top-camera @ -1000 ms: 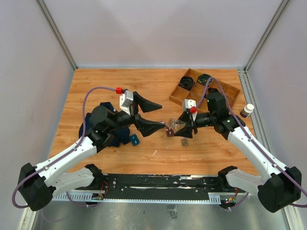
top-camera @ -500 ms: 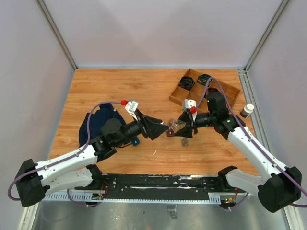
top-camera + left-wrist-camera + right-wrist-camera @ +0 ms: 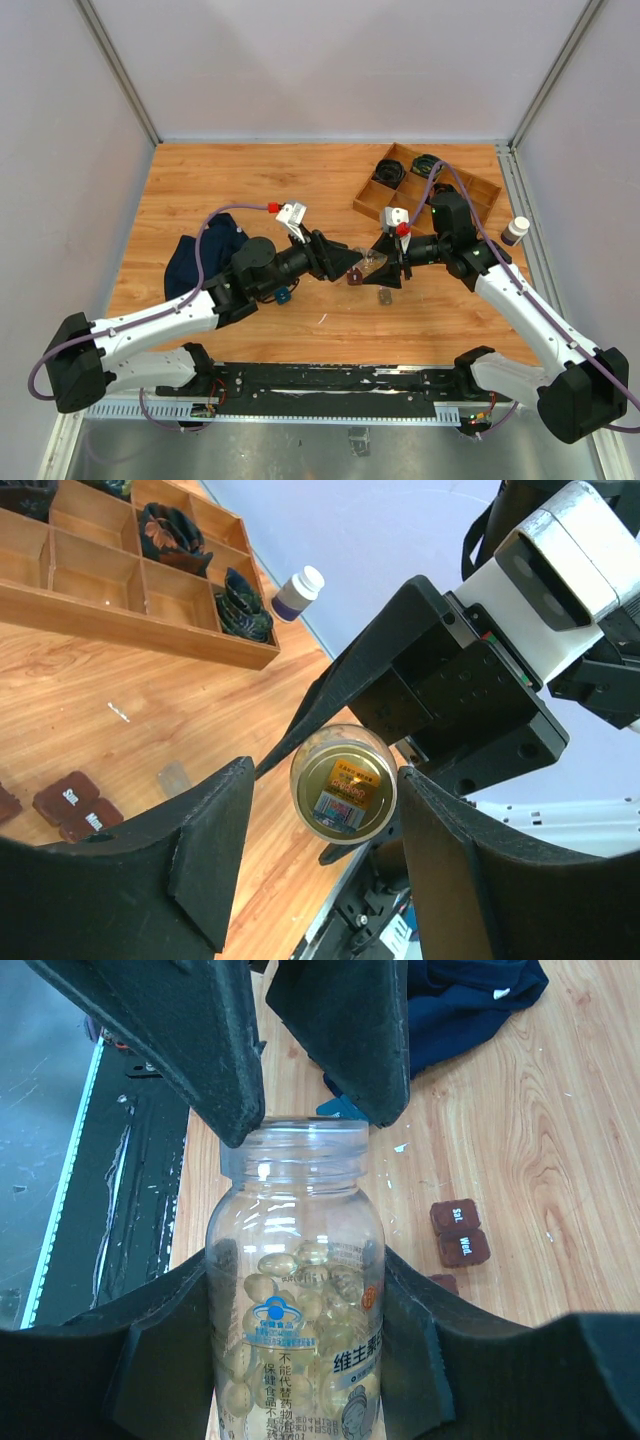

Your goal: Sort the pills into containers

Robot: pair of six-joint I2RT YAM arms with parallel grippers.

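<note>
straddling the neck with open, empty jaws, the left gripper (image 3: 325, 772) faces the right gripper (image 3: 295, 1380), clamped on the belly of the clear bottle (image 3: 295, 1200) in the air near the containers (image 3: 462, 1247); light, rigid, slick, it likely wants a neck hold, its soft capsules (image 3: 262, 1290) loose.

The middle of the table (image 3: 230, 180) is tight: the left gripper (image 3: 352, 262) and right gripper (image 3: 385, 268) meet there, the right one clamped on a clear bottle (image 3: 296, 1310), the left one's parted fingers (image 3: 345, 1035) straddling its mouth with thin gaps. Three brown boxes (image 3: 459, 1233) lie just beside them. A tray (image 3: 90, 570) fills the far right corner, a white-capped vial (image 3: 515, 231) stands at the right edge, a blue cloth (image 3: 200, 260) lies at the left. The far left boards lie open
</note>
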